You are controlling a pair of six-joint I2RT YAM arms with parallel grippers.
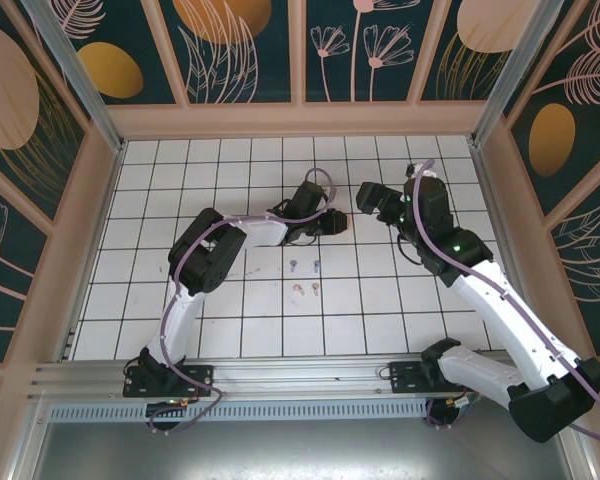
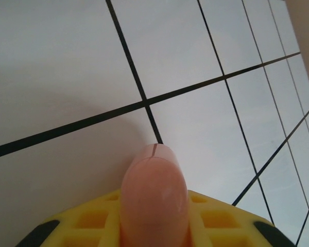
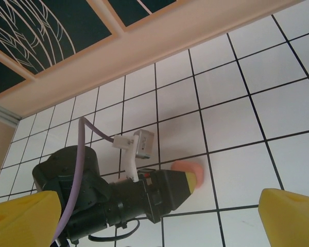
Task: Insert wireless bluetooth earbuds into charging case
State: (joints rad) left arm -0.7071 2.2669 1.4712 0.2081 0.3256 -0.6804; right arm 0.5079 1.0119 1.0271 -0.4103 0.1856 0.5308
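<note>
Mid-table, the left gripper [image 1: 332,222] pinched a pink case [image 2: 154,200], the right gripper [image 1: 368,198] gaped empty, and the earbuds [image 1: 298,291] looked light, slick and best nipped gently across the body.

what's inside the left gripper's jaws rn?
A pink rounded piece sits in the left gripper, its end poking past the yellow fingers over the white tiles. Its lower part is covered by the fingers, so I can't tell what it is.
</note>
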